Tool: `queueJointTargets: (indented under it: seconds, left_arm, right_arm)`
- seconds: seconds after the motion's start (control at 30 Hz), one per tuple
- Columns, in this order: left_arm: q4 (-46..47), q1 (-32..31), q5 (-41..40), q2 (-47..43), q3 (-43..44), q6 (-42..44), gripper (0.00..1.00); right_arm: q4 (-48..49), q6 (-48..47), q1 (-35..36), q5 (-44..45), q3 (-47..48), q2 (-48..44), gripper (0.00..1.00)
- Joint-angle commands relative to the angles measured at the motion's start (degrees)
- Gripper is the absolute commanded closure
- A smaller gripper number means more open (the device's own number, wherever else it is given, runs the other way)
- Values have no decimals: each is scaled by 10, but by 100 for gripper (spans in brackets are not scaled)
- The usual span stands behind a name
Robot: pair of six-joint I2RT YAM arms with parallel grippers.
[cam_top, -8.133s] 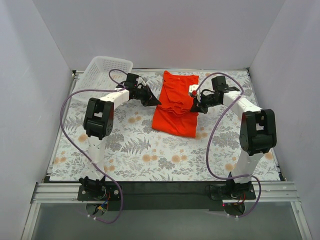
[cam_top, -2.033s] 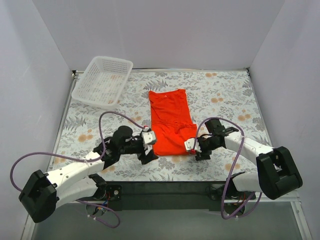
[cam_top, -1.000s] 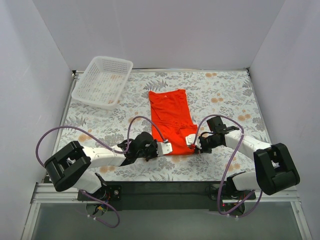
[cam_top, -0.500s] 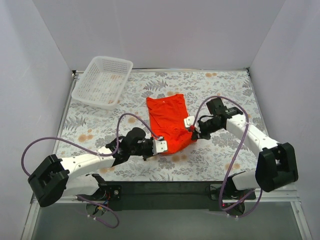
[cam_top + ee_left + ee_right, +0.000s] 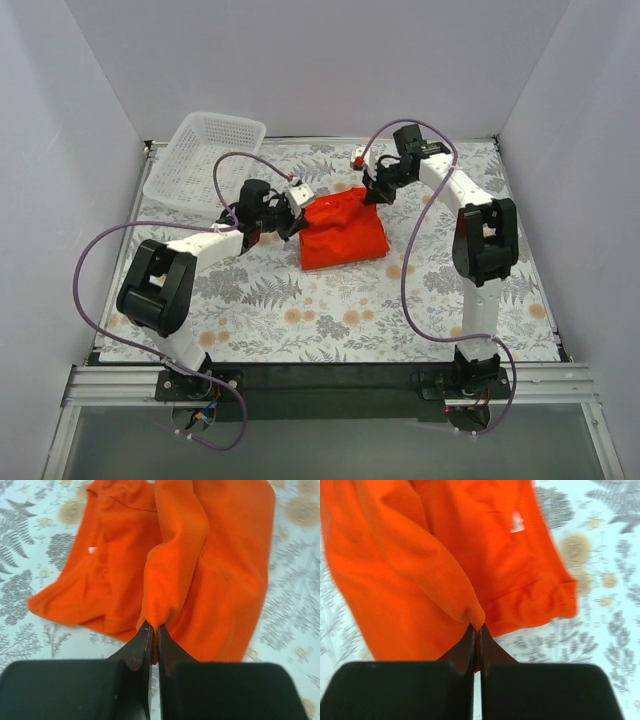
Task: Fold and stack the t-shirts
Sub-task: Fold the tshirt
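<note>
1. Between the two end effectors, the orange-red t-shirt (image 5: 343, 232) lies bunched on the flower-patterned table (image 5: 300, 310).
2. The left end effector (image 5: 297, 213) sits at the t-shirt's left edge with its jaws clamped on a pinch of cloth. In the left wrist view its dark fingers (image 5: 135, 650) meet with only a thin fold between them.
3. Ahead of those fingertips, a ridge of fabric runs straight away from them, and the rest of the t-shirt spreads out on both sides of it.
4. The right end effector (image 5: 372, 192) sits at the t-shirt's far right corner, also closed tight on a fold. In the right wrist view its fingers (image 5: 492, 652) are pressed together on the cloth.
5. Ahead of the right fingertips, the gripped ridge climbs away to the left. A hemmed edge lies to the right of them on the table.
6. A small white patch (image 5: 517, 522) shows in the cloth ahead and slightly right of the right end effector. Whether it is a tag or a gap I cannot tell.
7. The white mesh basket (image 5: 168, 150) stands close beside the left end effector, out to its left and farther from the arm bases. It does not touch the t-shirt.
</note>
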Motion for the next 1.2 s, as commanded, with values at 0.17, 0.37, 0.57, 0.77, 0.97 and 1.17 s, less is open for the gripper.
queueJointTargets:
  seconds: [0.17,0.37,0.57,0.77,0.97,1.17]
  left_arm:
    - [76,33,-67,96,112,-34,100]
    - [120,39,-133,162,159,-51,100]
    - [161,41,-150,152,133,-54,100]
    - [221,43,-157,108,76,-68,100]
    - [237,44,-228,105,51,-100,100]
    - [262,71,-255,124,34,-162,100]
  right_arm:
    - [104,128,-4,16,167,113,99]
    - [169,174,-1,29,185,156,99]
    - [253,225,3,14,156,164,99]
    - [312,282,2,-26,134,141,99]
    - [439,415,23,25,146,173,99]
    - [503,470,70,153,183,237,99]
